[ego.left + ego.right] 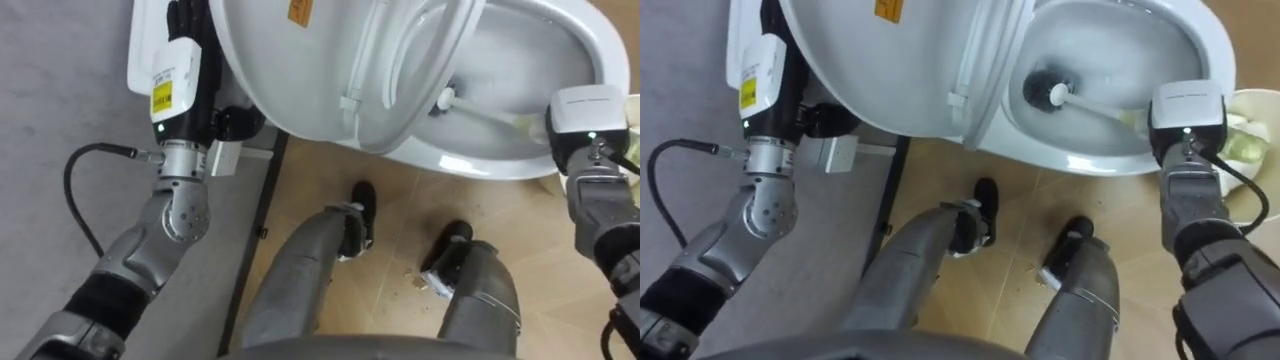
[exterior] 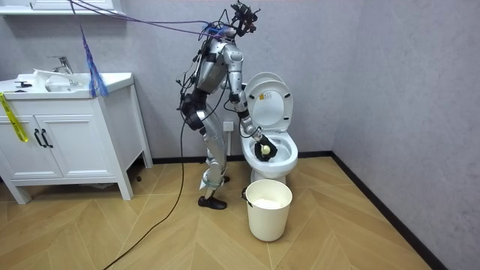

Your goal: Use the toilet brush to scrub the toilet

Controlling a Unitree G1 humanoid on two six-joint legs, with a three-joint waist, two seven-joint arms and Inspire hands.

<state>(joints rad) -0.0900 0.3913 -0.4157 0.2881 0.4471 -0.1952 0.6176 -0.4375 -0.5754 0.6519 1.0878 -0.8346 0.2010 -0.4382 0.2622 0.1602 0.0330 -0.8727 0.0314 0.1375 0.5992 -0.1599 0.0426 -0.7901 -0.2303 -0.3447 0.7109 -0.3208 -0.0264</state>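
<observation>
Brush (image 1: 1045,88) is down in the toilet (image 1: 1110,160) bowl: dark round head at 12 o'clock, wet porcelain around it, white handle slanting toward 3 o'clock and meeting the right hand (image 1: 1187,108); grip there, cannot tell. The raised lid (image 1: 890,70) and seat (image 1: 990,60) crowd 11 o'clock, the left hand (image 1: 188,25) in view to their left, state unclear. A white bucket (image 2: 268,208) sits at the toilet's 6 o'clock.

White toilet (image 1: 1095,160) at 12 o'clock, orange sticker (image 1: 887,8) on white lid (image 1: 880,90) at 11, brush (image 1: 1090,104) black bristles and white handle, tan herringbone floor (image 1: 1015,230) at 6, room view: cream bucket (image 2: 268,214), grey wall (image 2: 390,67), white cabinet (image 2: 67,142) with black handles at 9
</observation>
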